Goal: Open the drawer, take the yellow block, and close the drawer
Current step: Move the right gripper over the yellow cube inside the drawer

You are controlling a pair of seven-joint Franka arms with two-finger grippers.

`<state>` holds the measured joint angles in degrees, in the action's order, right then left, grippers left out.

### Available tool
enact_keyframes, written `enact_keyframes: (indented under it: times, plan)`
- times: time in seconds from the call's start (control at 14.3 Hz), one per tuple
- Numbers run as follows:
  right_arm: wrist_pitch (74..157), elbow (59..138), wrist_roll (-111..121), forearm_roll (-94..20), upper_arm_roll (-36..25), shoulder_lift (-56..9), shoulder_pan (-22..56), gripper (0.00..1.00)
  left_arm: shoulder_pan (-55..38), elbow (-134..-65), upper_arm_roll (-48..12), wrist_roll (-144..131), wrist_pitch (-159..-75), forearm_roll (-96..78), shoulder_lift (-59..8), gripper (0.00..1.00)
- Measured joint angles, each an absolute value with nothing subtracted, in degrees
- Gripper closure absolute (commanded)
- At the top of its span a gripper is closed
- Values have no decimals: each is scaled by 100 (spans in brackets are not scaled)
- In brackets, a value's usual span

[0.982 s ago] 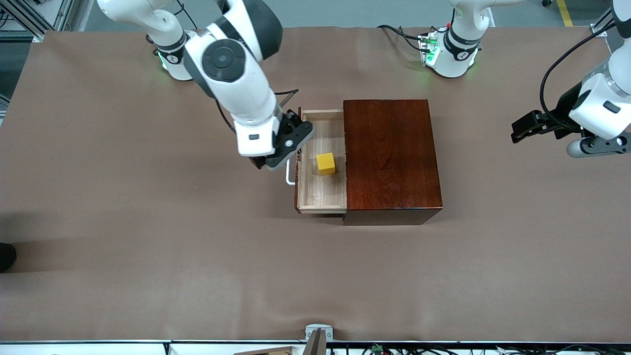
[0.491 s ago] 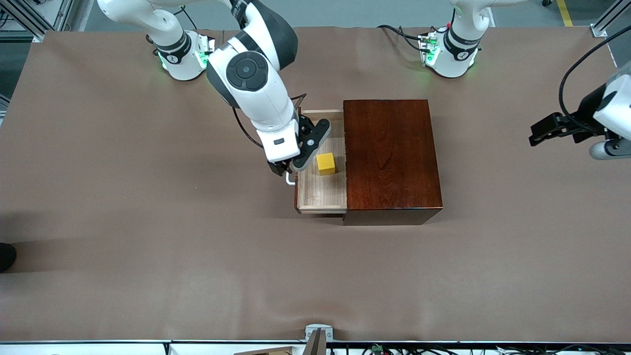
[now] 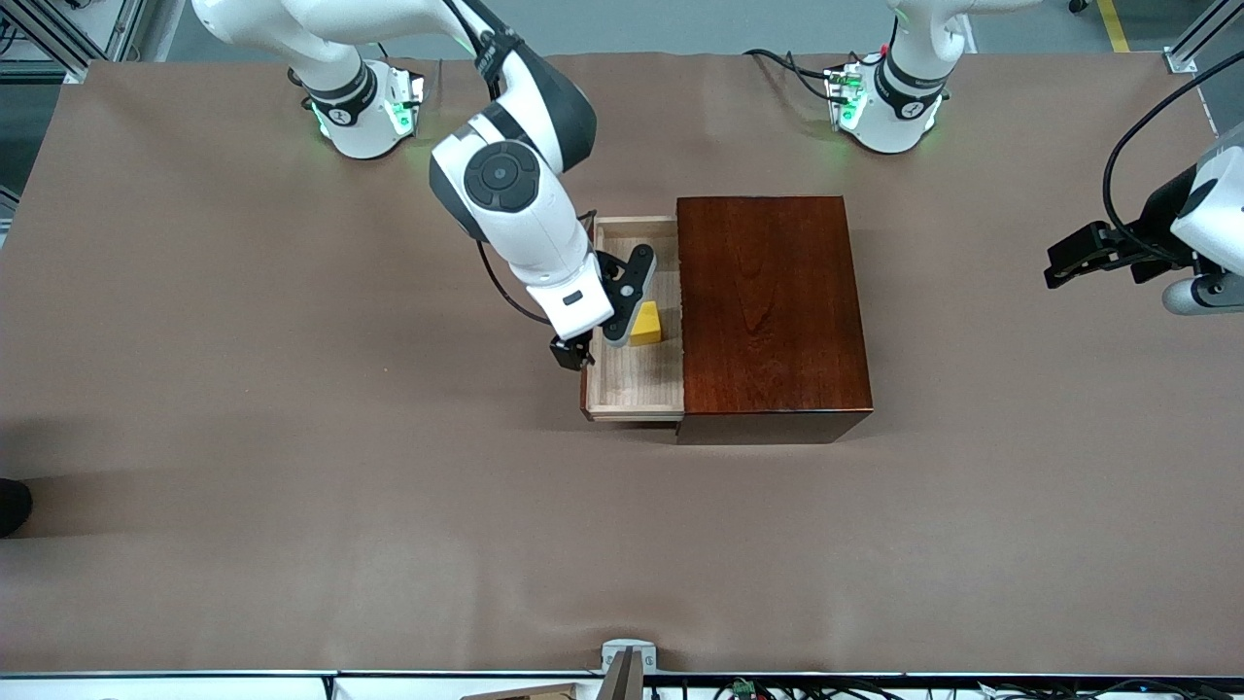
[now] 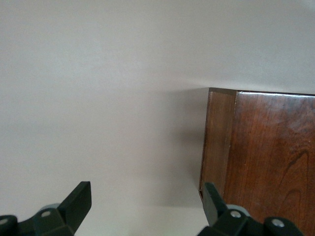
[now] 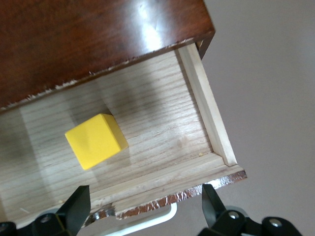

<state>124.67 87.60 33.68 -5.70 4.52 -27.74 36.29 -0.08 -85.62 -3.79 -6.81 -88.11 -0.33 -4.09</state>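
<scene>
Spread wide and carrying nothing, the right gripper (image 3: pixel 595 345) is hanging over the pulled-out drawer (image 3: pixel 637 389), its fingertips (image 5: pixel 78 204) straddling the drawer's front edge and white handle (image 5: pixel 147 223) in the right wrist view. Over the last second it has been sliding off the handle and in above the tray, so the opening step looks finished and the arm is shifting to the pick. The yellow block (image 3: pixel 645 325) is sitting loose on the pale wood floor of the drawer, close to the mouth of the dark wooden box (image 3: pixel 768 311) and roughly midway along the tray's length. The box is standing near the middle of the table (image 3: pixel 292 486), somewhat toward the edge where the robot bases are mounted. Room around the block is looking tight on one side: the box's overhanging lid edge is running just beside it, so fingers coming down should probably be closing along the tray's length rather than across it. The tray walls at both ends are well apart from the block. The left gripper (image 3: pixel 1074 261) is waiting, fingers parted and empty, over the table's edge at the left arm's end, having drawn back that way during the last second.
</scene>
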Motion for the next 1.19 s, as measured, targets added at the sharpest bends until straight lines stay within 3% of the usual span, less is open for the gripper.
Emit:
enact_keyframes:
  times: [1.19]
  plan:
    - [12468, 8817, 3766, -570, 345, -2741, 3573, 0, -35, -8567, -379, -681, -8812, -33, -409, 0]
